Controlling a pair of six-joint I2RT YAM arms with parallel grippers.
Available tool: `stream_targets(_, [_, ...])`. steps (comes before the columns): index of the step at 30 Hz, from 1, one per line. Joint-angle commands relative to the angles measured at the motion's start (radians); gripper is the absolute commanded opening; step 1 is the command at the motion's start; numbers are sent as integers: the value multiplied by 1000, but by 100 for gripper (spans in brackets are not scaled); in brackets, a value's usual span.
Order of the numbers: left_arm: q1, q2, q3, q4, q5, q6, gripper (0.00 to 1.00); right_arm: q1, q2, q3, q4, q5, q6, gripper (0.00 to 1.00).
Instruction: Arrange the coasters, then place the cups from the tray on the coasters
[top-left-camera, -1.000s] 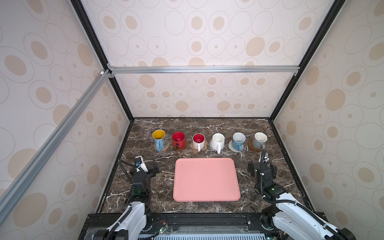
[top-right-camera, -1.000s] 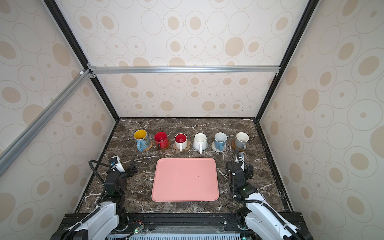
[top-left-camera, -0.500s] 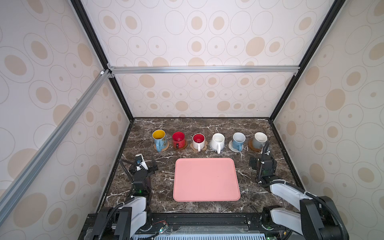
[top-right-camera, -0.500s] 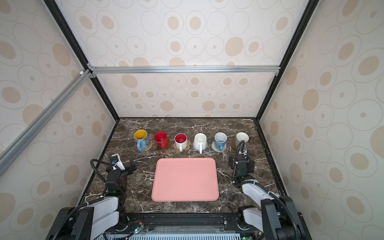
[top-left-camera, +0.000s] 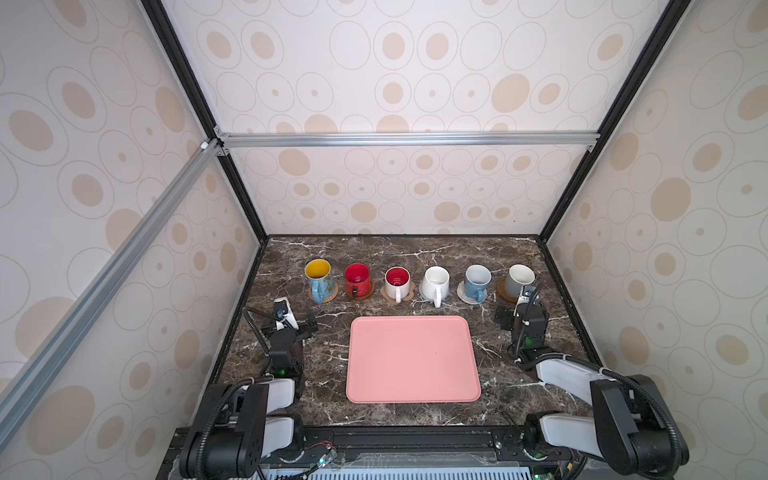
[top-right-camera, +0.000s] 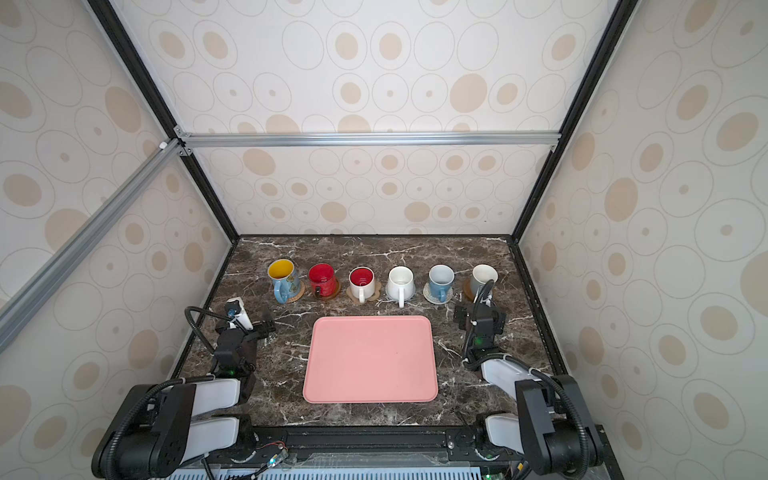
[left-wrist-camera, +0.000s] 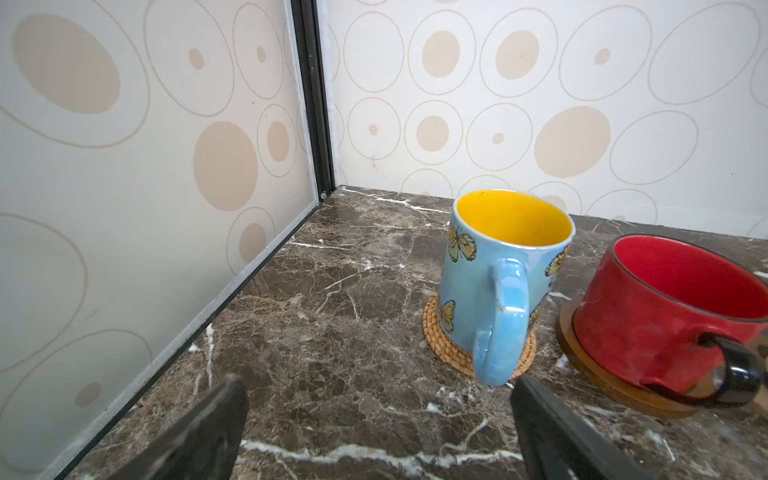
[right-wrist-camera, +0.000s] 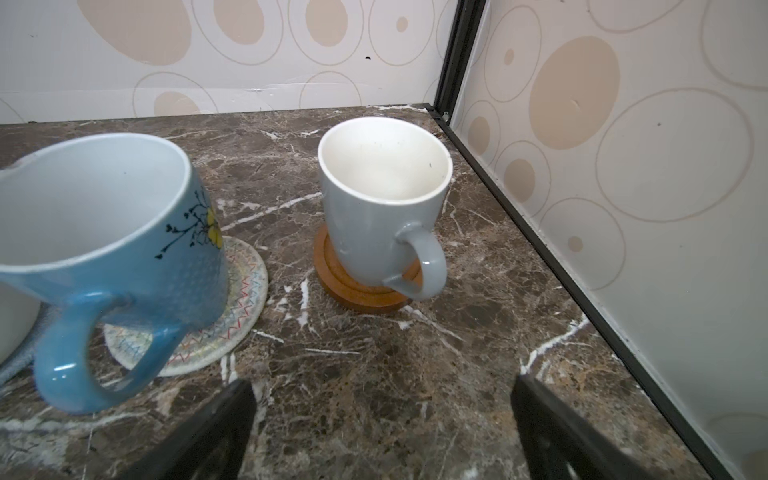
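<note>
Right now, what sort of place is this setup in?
Most likely a robot test booth, not a real kitchen: patterned panel walls on an aluminium frame box in a marble-look tabletop, two robot arms sit at its front edge, and six cups stand on coasters behind a pink tray.

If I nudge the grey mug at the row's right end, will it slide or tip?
The grey mug looks like glazed ceramic: probably rigid, slick, breakable. Tall over a narrower base, it might tip if pushed high. The wooden coaster beneath seems lipped, so the base may catch rather than slide.
</note>
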Motion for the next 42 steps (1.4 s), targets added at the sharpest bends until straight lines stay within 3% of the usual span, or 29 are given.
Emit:
stream_targets(1, [6,22,28,70,23,29,100,-7,25,-5,85,-29,2,100])
stream_targets(24, [6,60,60,61,58,38,100,-53,45,-1,108,-107,14,100])
stream_targets(29, [6,88,75,75,77,46,100,-83,220,-58,420,-143,-5,100])
stream_targets(31, [6,100,79,89,77,48,100,-82,245,-40,388,-182,-18,100])
stream_targets(33, [6,140,57,173,69,38,100,-82,252,-32,382,-189,-24,100])
stream_targets(37, [6,335,-23,540,65,42,100,-82,246,-29,367,-192,-22,100])
stream_targets(39, [6,272,25,345,78,35,100,-82,247,-22,355,-193,-23,100])
stream_targets(41, [5,308,65,336,117,58,100,-82,246,0,308,-209,-29,100])
stream_targets(42, [4,291,95,239,129,59,100,-82,251,15,291,-227,-37,100])
